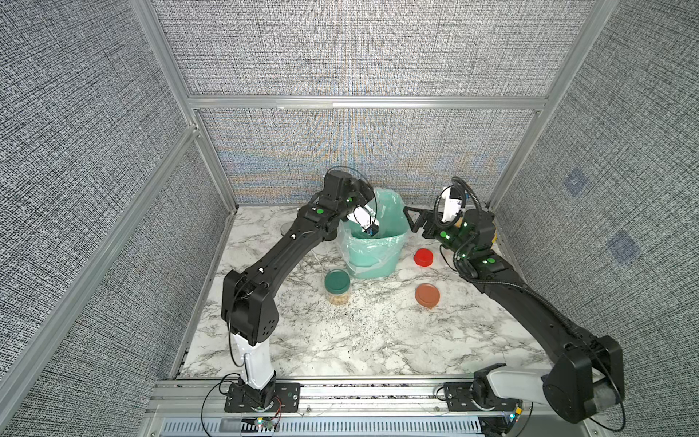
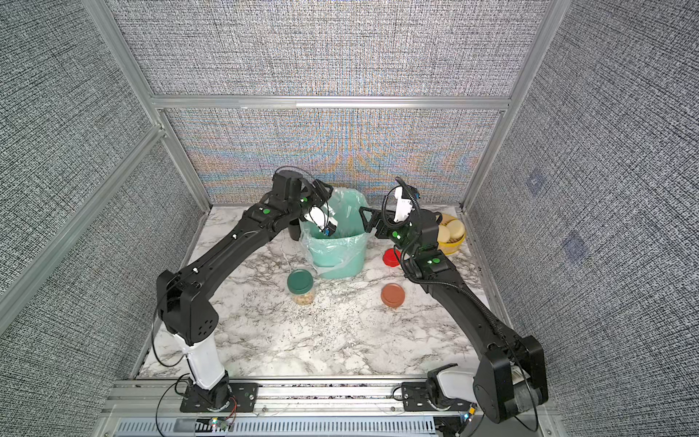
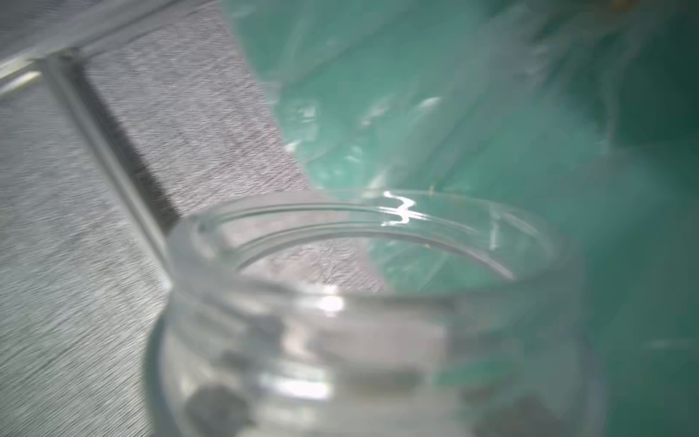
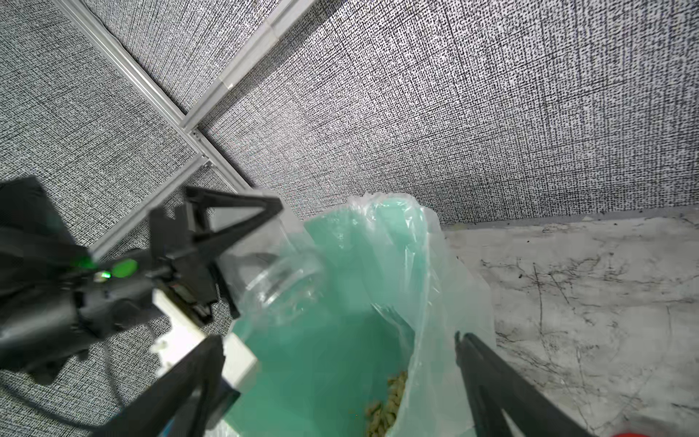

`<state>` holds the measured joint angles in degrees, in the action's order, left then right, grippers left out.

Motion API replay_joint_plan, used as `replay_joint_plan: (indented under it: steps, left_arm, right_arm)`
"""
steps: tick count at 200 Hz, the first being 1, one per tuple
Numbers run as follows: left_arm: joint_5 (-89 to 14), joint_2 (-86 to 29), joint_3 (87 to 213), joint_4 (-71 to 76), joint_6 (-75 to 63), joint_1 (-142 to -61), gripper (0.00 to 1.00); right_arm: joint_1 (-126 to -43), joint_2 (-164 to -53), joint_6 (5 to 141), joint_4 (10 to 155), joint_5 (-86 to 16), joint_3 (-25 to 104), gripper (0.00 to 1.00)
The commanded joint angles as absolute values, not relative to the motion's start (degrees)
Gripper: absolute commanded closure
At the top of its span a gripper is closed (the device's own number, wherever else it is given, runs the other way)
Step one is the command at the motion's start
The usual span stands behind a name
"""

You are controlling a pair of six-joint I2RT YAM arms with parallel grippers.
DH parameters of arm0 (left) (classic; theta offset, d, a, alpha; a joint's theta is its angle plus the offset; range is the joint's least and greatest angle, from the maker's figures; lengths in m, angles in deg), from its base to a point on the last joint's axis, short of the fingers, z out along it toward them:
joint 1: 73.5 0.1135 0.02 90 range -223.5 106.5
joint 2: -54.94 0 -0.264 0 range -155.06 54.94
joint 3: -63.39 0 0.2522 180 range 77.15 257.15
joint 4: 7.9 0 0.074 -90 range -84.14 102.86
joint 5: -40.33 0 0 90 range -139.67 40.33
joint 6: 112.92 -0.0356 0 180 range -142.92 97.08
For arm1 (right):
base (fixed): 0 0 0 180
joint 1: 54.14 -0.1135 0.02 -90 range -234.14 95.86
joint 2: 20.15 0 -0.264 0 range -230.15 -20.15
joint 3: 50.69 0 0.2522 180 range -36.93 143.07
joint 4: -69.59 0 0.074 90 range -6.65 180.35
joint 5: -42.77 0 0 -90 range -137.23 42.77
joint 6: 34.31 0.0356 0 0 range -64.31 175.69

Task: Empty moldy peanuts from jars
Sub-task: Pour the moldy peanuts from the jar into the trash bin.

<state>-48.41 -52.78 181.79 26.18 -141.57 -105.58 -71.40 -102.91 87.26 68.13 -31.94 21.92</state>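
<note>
My left gripper [image 1: 368, 200] is shut on a clear lidless jar [image 4: 291, 280], tipped mouth-down over the green lined bin [image 1: 374, 261]. The jar's rim [image 3: 359, 242] fills the left wrist view, and no peanuts show inside it. Tan moldy peanuts [image 4: 386, 405] lie at the bin's bottom. My right gripper [image 4: 340, 338] hangs open at the bin's right rim with nothing between its fingers; in both top views it is beside the bin [image 2: 368, 217]. A green-lidded jar [image 1: 337, 286] holding peanuts stands in front of the bin.
A red lid [image 1: 423, 258] and a terracotta-orange lid [image 1: 428, 295] sit right of the bin; whether jars stand under them I cannot tell. At the back right is a yellow bowl of cream discs [image 2: 452, 230]. A black mug [image 2: 293, 229] stands behind the left arm.
</note>
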Motion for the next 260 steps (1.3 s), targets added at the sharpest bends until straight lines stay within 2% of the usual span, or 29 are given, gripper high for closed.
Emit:
replay_joint_plan:
  steps: [1, 49, 64, 105, 152, 225, 260]
  left_arm:
    - [-47.6, -52.6, 185.9, 21.1, -177.0, -105.7, 1.00]
    - [-46.4, -52.8, 186.0, 18.3, -172.2, -105.3, 1.00]
    - [-43.1, -53.2, 188.0, 15.7, -160.5, -105.4, 1.00]
    - [-38.7, -53.3, 197.7, 30.7, -134.4, -105.4, 1.00]
    - [-33.3, -52.0, 202.0, 44.6, -120.0, -104.1, 1.00]
    - [-27.7, -52.3, 204.3, 50.3, -109.0, -102.5, 1.00]
    - [-16.2, -52.9, 207.8, 46.7, -89.8, -99.3, 1.00]
  right_arm:
    - [-71.1, -102.4, 87.4, 66.1, -32.5, 21.0, 0.02]
    - [-71.0, -104.4, 89.1, 64.5, -30.4, 20.9, 0.02]
    - [-71.1, -104.4, 89.5, 63.7, -30.2, 20.6, 0.02]
    - [-71.0, -104.1, 89.4, 62.7, -29.9, 19.5, 0.02]
    - [-70.9, -104.2, 89.6, 62.1, -29.6, 19.0, 0.02]
    - [-70.9, -104.6, 89.8, 61.6, -29.1, 18.7, 0.02]
    - [-70.9, -104.7, 89.8, 61.2, -28.2, 18.5, 0.02]
